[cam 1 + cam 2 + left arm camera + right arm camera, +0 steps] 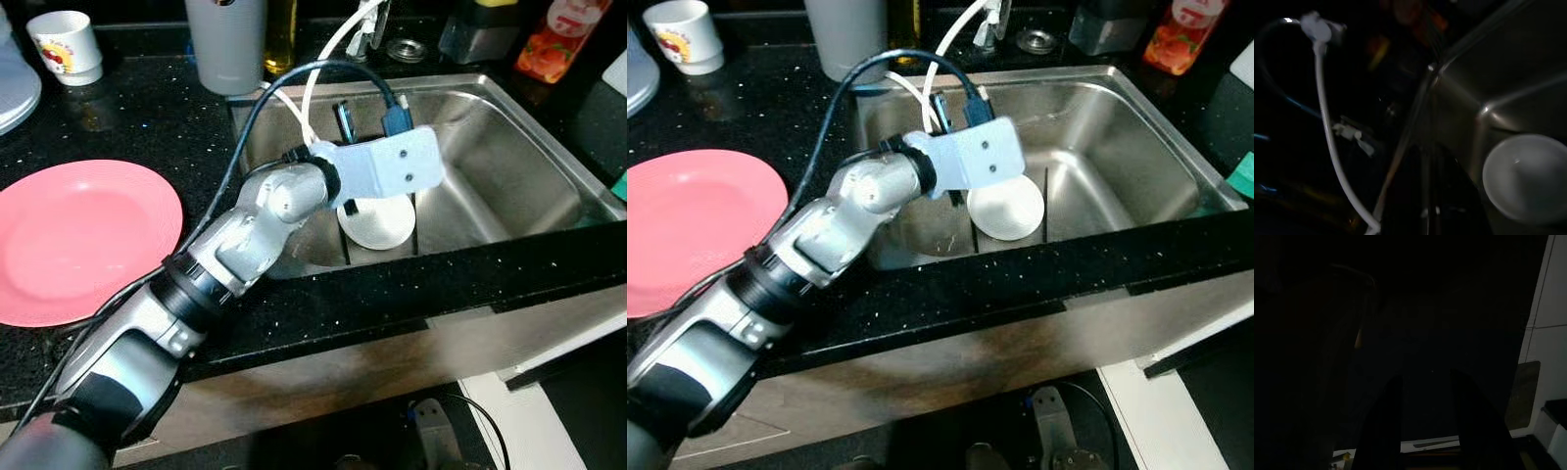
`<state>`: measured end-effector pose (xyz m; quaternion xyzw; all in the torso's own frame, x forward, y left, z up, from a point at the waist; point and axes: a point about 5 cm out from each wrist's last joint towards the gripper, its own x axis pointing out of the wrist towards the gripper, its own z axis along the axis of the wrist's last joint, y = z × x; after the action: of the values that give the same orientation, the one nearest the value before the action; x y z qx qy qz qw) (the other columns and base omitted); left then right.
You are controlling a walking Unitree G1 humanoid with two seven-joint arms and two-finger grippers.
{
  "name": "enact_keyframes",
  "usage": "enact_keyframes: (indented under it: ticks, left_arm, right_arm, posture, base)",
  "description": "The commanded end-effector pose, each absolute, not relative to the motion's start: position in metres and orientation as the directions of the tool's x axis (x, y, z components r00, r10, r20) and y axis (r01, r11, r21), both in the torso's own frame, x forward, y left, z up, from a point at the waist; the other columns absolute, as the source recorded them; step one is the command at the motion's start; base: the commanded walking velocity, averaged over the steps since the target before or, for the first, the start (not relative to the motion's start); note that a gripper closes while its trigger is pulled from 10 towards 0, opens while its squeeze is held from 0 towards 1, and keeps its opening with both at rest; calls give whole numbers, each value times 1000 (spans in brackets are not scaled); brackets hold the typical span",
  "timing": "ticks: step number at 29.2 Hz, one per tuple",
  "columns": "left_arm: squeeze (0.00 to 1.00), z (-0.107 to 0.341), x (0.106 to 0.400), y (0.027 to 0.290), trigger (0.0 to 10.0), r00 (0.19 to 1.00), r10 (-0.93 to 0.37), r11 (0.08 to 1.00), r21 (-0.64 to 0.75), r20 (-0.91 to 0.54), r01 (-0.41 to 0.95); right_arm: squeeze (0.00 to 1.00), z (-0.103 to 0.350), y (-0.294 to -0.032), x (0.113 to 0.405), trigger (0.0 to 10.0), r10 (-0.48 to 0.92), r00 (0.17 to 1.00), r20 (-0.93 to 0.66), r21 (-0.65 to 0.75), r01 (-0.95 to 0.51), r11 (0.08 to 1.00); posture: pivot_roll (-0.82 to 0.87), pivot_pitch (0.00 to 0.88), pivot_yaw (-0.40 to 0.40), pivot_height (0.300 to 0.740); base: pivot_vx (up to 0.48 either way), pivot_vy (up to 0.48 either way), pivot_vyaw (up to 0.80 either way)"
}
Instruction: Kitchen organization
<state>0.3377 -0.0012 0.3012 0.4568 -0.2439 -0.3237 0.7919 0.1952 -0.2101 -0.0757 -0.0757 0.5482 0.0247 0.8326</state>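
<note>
The left gripper (350,208) hangs above the sink (509,166), reaching over its left wall. Directly under it, on the sink floor, lies a bowl (380,223). Left of the gripper, on the counter (147,117), rests a plate (78,235). Behind it and to its left stand a tumbler (227,41) and, farther left, a mug (65,45). Behind it to the right stands a bottle (563,37).

Bright, sharp head views with sink (529,147) glare; dim, murky wrist views.
</note>
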Motion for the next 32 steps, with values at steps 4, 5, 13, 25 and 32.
enact_keyframes:
  ticks: [4,5,13,25,32]
  left_arm:
    - [0,349,322,-6,10000,596,-703,595,779,388,195]
    - [0,349,322,-6,10000,596,-703,595,779,388,195]
    - [0,398,294,17,10000,408,-667,720,397,624,570]
    - [0,320,332,32,10000,709,-645,679,640,284,361]
    - [0,320,342,46,10000,768,-572,739,588,288,329]
  right_arm:
    - [0,-80,-212,186,10000,-45,368,-929,-95,-118,988]
    - [0,-80,-212,186,10000,-45,368,-929,-95,-118,988]
    - [0,-80,-212,187,10000,-42,368,-929,-94,-123,988]
    - [0,-79,-212,187,10000,-40,368,-929,-94,-130,987]
    - [0,-80,-212,187,10000,-41,368,-929,-93,-125,988]
  posture:
    - [43,176,-29,740]
    - [43,176,-29,740]
    - [47,175,-30,740]
    - [53,180,-38,740]
    - [48,182,-36,740]
  base:
    - [0,0,0]
    - [0,0,0]
    - [0,0,0]
    - [0,0,0]
    - [0,0,0]
